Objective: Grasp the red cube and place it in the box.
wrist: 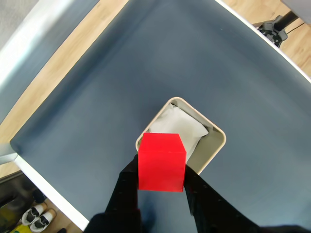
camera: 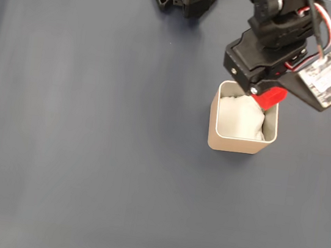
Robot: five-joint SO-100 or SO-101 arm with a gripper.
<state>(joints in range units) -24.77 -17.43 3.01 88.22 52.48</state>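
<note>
A dark blue cloth (camera: 88,150) is covering the table. The beige box (camera: 239,145) with white padding (camera: 239,119) is sitting on it. The gripper (wrist: 162,171) is hovering above the box, its jaws closing on the red cube (wrist: 161,162), pinching both sides.

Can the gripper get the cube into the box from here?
Probably yes. The gripper holds the cube just above the box, over its near edge. The box is open-topped, with only white padding inside and nothing blocking the way.
</note>
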